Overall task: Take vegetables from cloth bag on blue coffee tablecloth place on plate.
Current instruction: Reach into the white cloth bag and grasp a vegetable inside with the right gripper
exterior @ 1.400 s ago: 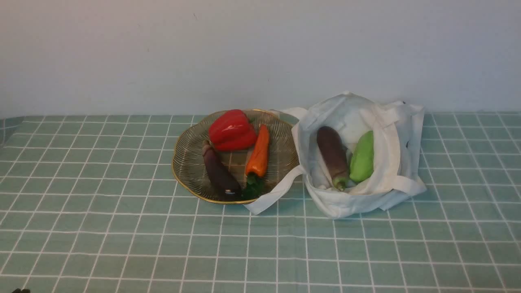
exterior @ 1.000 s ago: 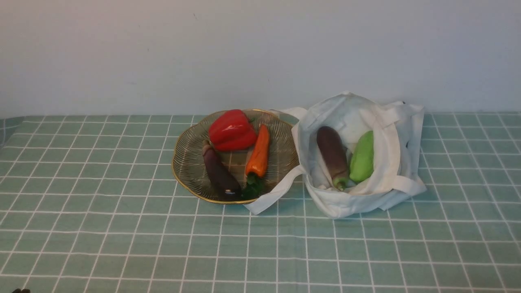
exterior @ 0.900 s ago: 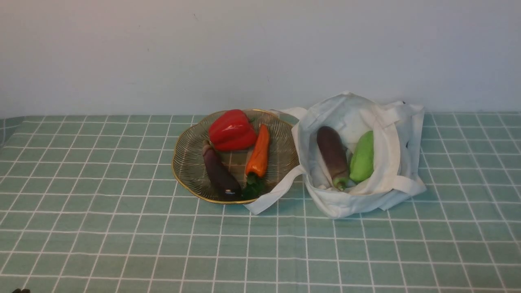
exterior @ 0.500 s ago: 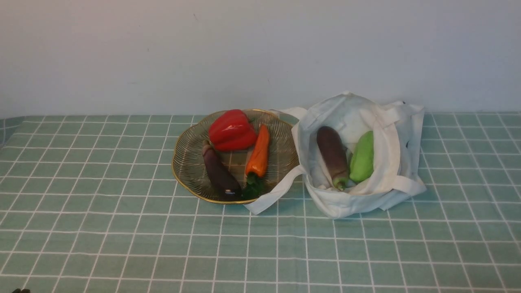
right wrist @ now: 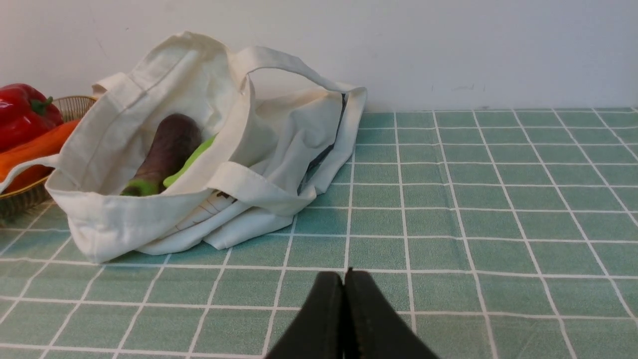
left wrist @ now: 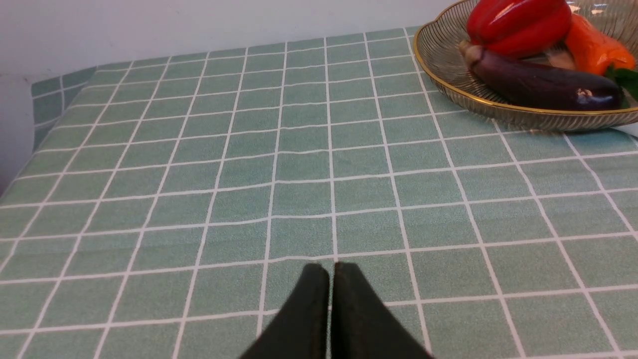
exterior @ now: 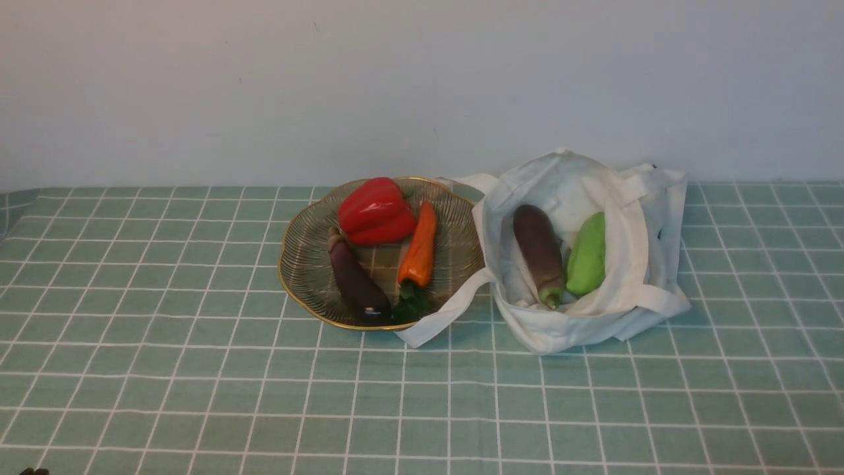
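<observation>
The white cloth bag lies open on the teal checked tablecloth, right of the gold-rimmed plate. Inside the bag lie a thick purple-brown eggplant with a green stem end and a light-green vegetable; both also show in the right wrist view, the eggplant and the green one. My left gripper is shut and empty over bare cloth, well short of the plate. My right gripper is shut and empty, in front of the bag.
The plate holds a red bell pepper, an orange carrot and a slim dark eggplant. A bag strap lies over the plate's near rim. A pale wall stands just behind bag and plate.
</observation>
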{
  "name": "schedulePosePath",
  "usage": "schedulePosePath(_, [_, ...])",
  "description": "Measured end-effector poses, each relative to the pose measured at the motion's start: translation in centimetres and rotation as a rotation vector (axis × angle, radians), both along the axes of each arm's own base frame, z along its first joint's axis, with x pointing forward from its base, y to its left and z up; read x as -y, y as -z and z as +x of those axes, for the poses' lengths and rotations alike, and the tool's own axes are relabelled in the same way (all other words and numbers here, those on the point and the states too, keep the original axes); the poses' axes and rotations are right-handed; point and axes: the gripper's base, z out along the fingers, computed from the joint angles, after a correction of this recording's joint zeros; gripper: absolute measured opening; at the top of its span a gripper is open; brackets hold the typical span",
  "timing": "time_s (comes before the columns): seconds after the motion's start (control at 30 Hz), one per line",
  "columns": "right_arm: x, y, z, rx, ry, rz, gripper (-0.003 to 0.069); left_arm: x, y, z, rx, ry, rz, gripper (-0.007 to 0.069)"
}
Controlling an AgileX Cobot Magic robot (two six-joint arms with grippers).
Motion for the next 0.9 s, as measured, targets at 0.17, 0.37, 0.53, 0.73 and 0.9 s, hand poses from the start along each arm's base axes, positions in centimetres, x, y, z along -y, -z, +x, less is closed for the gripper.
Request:
schedulePosePath(0.17, [0.0, 0.0, 0.0, 0.000, 0.000, 0.000, -0.0015, 0.0, 0.0, 0.0, 0.000, 0.000, 0.000, -0.0005])
schedulePosePath(0.37, [-0.2, -0.1, 0.0, 0.008, 0.007, 0.162, -0.0015, 0.0, 0.0, 0.0, 0.000, 0.000, 0.000, -0.0005])
schedulePosePath(0.53, [-0.9, -0.3, 0.0, -0.008, 0.020, 0.646, -0.0015, 0.0, 0.0, 0.0, 0.000, 0.000, 0.000, -0.0005])
schedulePosePath(0.73, [-1.2, -0.5, 0.0, -0.026, 0.018, 0.906, -0.0015, 0.0, 0.0, 0.0, 0.000, 0.000, 0.000, -0.0005])
schedulePosePath(0.9, [-1.9, -0.2, -0.3, -0.123, -0.012, 0.970, -0.0015, 0.0, 0.0, 0.0, 0.000, 0.000, 0.000, -0.0005])
